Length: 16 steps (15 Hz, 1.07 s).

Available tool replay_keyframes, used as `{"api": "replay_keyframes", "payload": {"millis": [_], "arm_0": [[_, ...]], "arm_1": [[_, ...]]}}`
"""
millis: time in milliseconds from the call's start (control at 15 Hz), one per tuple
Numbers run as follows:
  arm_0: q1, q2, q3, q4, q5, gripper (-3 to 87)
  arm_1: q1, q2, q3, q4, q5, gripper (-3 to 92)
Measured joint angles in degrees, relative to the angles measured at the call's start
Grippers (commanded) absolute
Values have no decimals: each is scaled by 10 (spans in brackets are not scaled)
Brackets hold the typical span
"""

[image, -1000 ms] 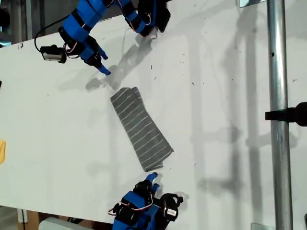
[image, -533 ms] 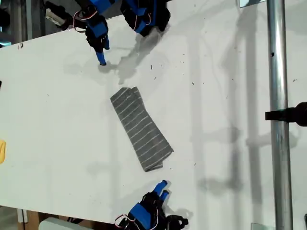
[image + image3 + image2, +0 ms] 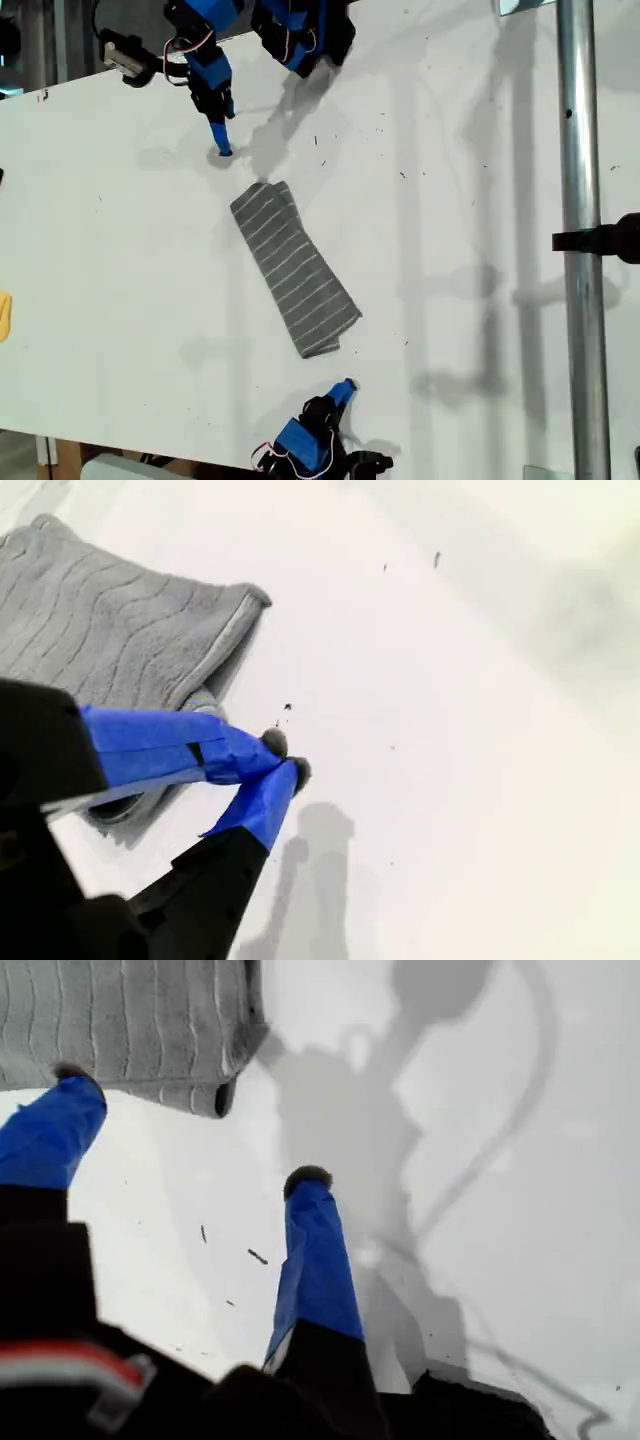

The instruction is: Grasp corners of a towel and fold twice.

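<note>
My first gripper (image 3: pixel 187 1125): fingers (image 3: pixel 315 1260) spread wide and holding nothing. One tip is at the towel's (image 3: pixel 130 1020) near edge, the other over bare table. A layered corner (image 3: pixel 225 1100) lies just ahead, between the two tips.

My second gripper (image 3: pixel 283 758): tips pressed together, nothing between them. They point at bare table just beside the cloth's other end, whose hemmed corner (image 3: pixel 258 596) is close by but not touched.

Exterior view: the towel (image 3: pixel 295 265) lies as a narrow grey striped strip, diagonal on the white table (image 3: pixel 480 200). My second gripper (image 3: pixel 223 150) is near its upper end and my first gripper (image 3: pixel 345 388) just off its lower end. Neither arm grips the cloth. From the strip shape I judge one fold is made and the end-to-end fold is left.

Risks:
- The corner by my first gripper is stacked. A shallow pinch may catch only the top layer, so the strip would peel open when lifted.
- With one tip on cloth and one off, closing could push the edge away or bunch it.
- My second gripper must open before it descends. Coming down closed would only drag or pin the end.
- If one end is lifted alone, the soft strip will swing and land skewed, and the edges won't match.
- The ends sit at an angle to both arms, so the hems may twist.
</note>
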Motion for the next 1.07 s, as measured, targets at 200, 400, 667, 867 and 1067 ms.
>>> {"api": "replay_keyframes", "payload": {"millis": [200,400,667,867,1067], "arm_0": [[-11,3,12,-2,10,-23],[-13,3,14,-2,15,-23],[-13,3,14,-1,21,-23],[-13,3,14,-1,25,-23],[-13,3,14,-1,33,-23]], "arm_1": [[-30,-155,-1,-127,-68,458],[-57,-339,-30,-232,-87,468],[-131,-526,-92,-316,-5,454],[-200,-611,-143,-344,116,332],[-240,-640,-170,-374,195,147]]}}
